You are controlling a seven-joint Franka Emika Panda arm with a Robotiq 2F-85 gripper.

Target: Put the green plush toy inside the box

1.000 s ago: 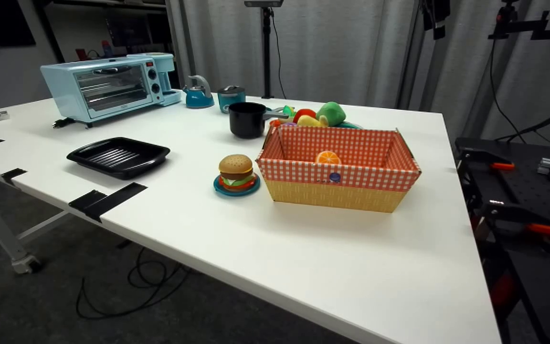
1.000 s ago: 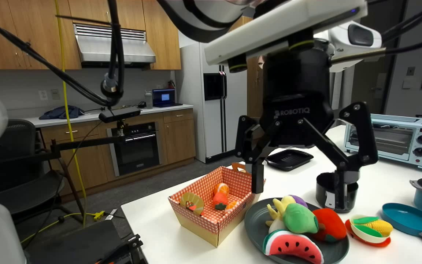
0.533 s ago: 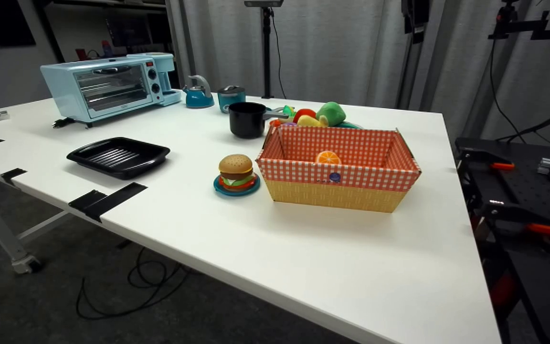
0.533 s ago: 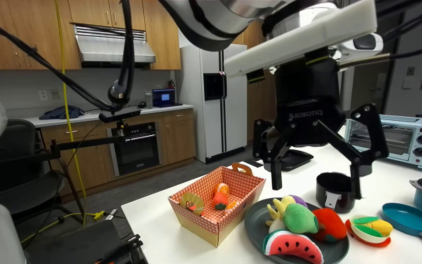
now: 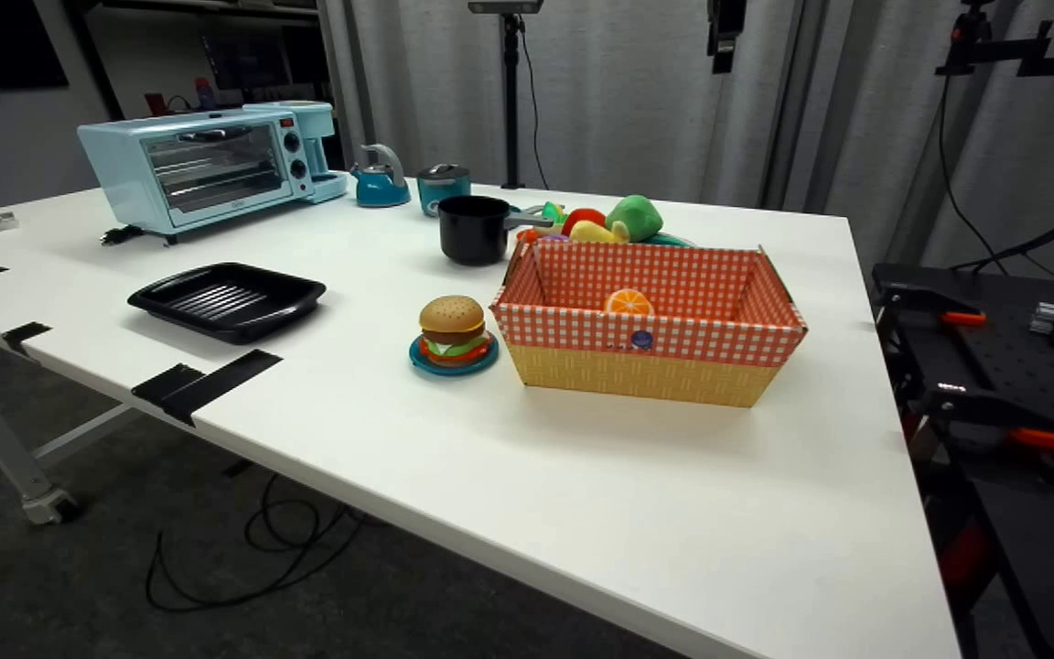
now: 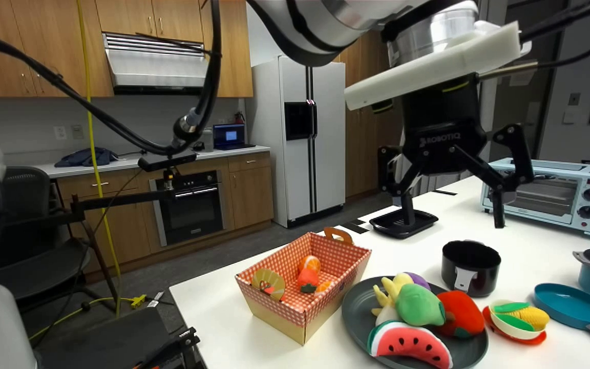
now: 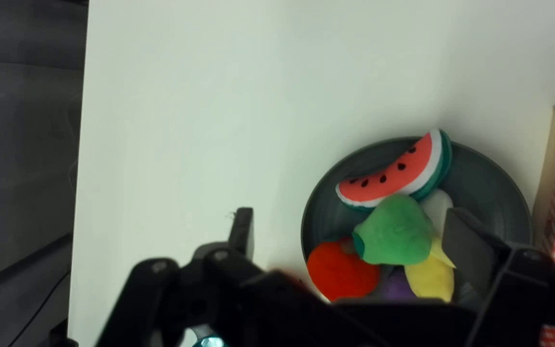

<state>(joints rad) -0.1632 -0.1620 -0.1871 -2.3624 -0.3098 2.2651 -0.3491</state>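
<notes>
Going left to right in an exterior view, using the box (image 6: 274,315) as landmark. No change there: same orange toy (image 6: 311,263) and red-orange toy (image 6: 307,278) inside.

Just right of the box on the tabletop (image 6: 530,256): a dark plate (image 6: 357,307), and on it the green plush toy (image 6: 419,305), crowded in with a watermelon slice (image 6: 412,344) and a red plush (image 6: 460,313). Not budging compared with a second ago, so the whole transfer left to do.

Further right of the box, well above it: the hand (image 6: 454,221), spread wide, not gripping anything. Actual news here: no longer covering the box's far corner. Reads like lining up for a grab. Kinda backed up by the wrist view, with the toy below, between the fingers but nearer the box-side one. Would probably nudge boxward before dropping. Might snag the red plush too.

Last, right of the box past the plate: a black pot (image 6: 470,271), now fully uncovered.
</notes>
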